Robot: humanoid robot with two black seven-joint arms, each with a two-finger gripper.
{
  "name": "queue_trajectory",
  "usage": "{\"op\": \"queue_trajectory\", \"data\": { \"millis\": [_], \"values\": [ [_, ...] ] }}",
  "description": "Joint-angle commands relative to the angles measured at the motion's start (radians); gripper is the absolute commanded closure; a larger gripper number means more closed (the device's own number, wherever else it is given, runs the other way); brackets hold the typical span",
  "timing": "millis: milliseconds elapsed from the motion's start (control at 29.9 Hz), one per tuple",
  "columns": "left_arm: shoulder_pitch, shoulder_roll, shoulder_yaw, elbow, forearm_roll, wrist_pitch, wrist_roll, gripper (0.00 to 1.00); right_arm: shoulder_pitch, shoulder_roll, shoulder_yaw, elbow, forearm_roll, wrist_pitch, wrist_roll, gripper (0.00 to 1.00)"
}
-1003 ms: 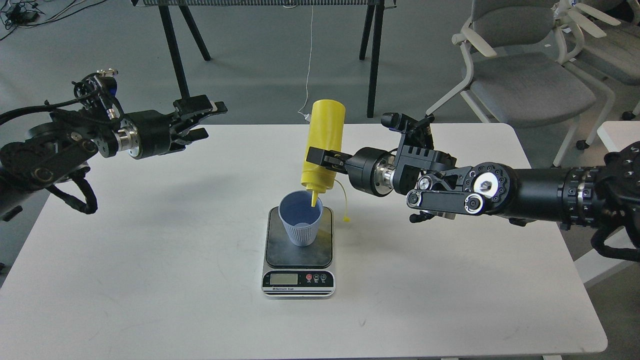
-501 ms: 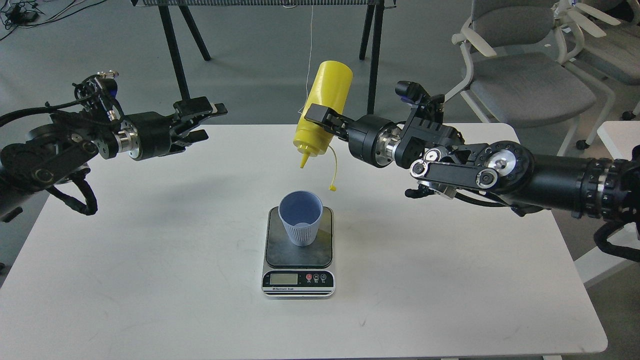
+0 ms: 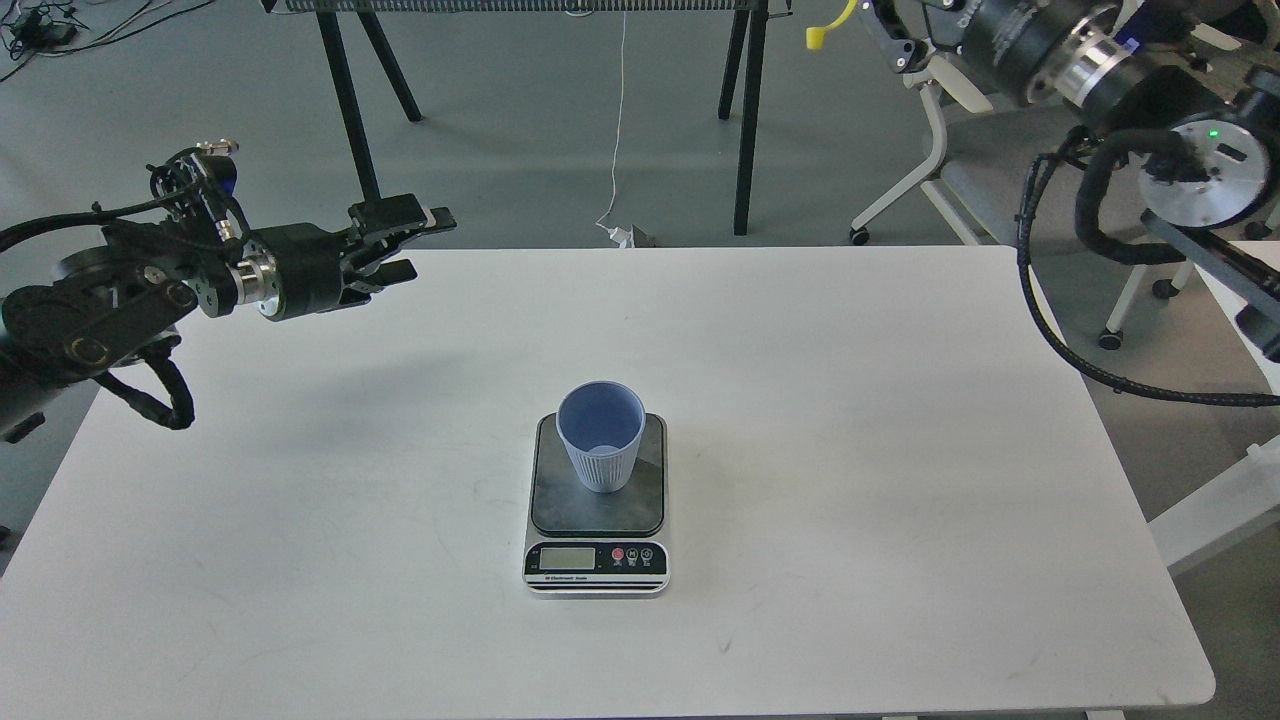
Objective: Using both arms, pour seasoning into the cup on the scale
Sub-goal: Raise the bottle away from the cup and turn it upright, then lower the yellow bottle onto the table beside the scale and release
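Cup (image 3: 600, 447) sits on scale (image 3: 597, 505) mid-table, likely light and tippy; left gripper (image 3: 408, 243) fingers spread, empty; right gripper's state you can't tell, bottle out of view but for a small yellow piece at the top edge.

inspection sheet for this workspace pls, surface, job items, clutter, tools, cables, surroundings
surface: white table, bare apart from the scale.
job's things: light-blue cup upright on the scale, near the front middle; inside of cup not readable. Of the seasoning bottle, only a small yellow piece shows at the top edge.
clutter: nothing seen.
grippers: left tool open, empty, above the table's left rear. Right tool mostly out of frame at top right; state cannot be told.
cables: black cable loop hangs from the right arm; a white cord on the floor.
surroundings: grey floor, black stand legs, grey chair.
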Motion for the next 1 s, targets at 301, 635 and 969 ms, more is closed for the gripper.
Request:
{"op": "queue_trajectory", "data": {
  "millis": [301, 635, 969],
  "values": [
    [0.000, -0.002, 0.005, -0.001, 0.001, 0.000, 0.000, 0.01, -0.708, -0.092, 0.121, 0.051, 0.533, 0.200, 0.011, 0.96],
    [0.001, -0.009, 0.004, -0.001, 0.001, 0.000, 0.000, 0.01, -0.887, 0.028, 0.114, 0.041, 0.504, 0.200, 0.007, 0.95],
    [0.001, -0.015, 0.007, -0.001, 0.001, 0.000, 0.000, 0.01, -0.879, 0.134, 0.108, 0.028, 0.424, 0.200, 0.007, 0.95]
  ]
}}
